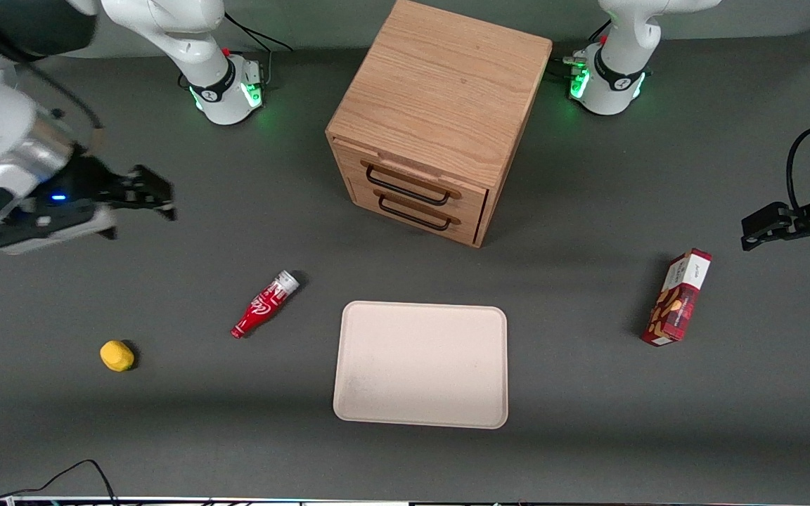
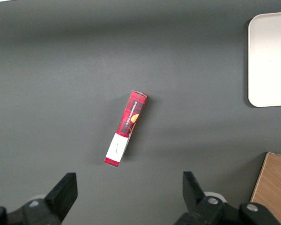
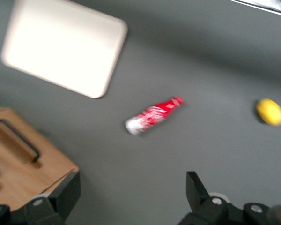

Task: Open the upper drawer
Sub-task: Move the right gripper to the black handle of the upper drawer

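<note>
The black two-finger gripper (image 1: 139, 195) is held open and empty, well apart from the light oak upper drawer (image 1: 415, 181), which is shut. Its thin black bar handle (image 1: 408, 187) must be reached next.

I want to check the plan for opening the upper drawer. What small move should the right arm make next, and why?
Probably carry the gripper toward the cabinet, up to the upper drawer. It hangs open above bare table at the working arm's end, well apart from the black handle, and the drawer looks shut.
</note>
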Available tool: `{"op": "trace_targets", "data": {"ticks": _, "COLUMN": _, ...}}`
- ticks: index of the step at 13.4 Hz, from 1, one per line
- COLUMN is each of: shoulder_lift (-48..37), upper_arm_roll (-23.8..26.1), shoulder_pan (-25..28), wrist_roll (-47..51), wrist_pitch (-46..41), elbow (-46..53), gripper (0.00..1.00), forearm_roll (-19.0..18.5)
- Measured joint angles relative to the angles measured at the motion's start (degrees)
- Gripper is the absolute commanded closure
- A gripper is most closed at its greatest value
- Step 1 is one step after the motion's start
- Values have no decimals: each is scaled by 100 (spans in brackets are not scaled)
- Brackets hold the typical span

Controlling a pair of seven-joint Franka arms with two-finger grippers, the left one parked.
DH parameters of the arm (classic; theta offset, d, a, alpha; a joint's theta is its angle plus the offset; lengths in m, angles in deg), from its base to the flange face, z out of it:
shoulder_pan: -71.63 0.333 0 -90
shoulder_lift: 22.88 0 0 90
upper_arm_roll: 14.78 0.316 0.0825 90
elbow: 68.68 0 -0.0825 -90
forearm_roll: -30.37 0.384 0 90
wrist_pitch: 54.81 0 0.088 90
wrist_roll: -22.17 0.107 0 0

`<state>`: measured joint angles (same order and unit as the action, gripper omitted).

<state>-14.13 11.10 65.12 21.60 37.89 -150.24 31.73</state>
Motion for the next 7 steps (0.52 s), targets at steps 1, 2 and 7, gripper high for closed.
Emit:
{"op": "trace_targets", "data": {"ticks": 1, "shoulder_lift": 190, "upper_arm_roll": 292, "shoulder_pan": 24, "wrist_roll": 0, "wrist_pitch": -9, "elbow": 142, "gripper": 0, "forearm_roll": 0}}
{"op": "trace_targets", "data": {"ticks": 2, "shoulder_lift": 397, "upper_arm_roll": 629, "shoulder_pan": 28, "wrist_roll": -6, "wrist_pitch": -16, "elbow": 272, "gripper": 0, "forearm_roll": 0}}
{"op": "trace_targets", "data": {"ticks": 7, "shoulder_lift": 1834, "upper_arm_roll": 2268, "shoulder_pan": 452, "wrist_roll": -42, "wrist_pitch": 400, "elbow": 641, "gripper": 0, "forearm_roll": -825}}
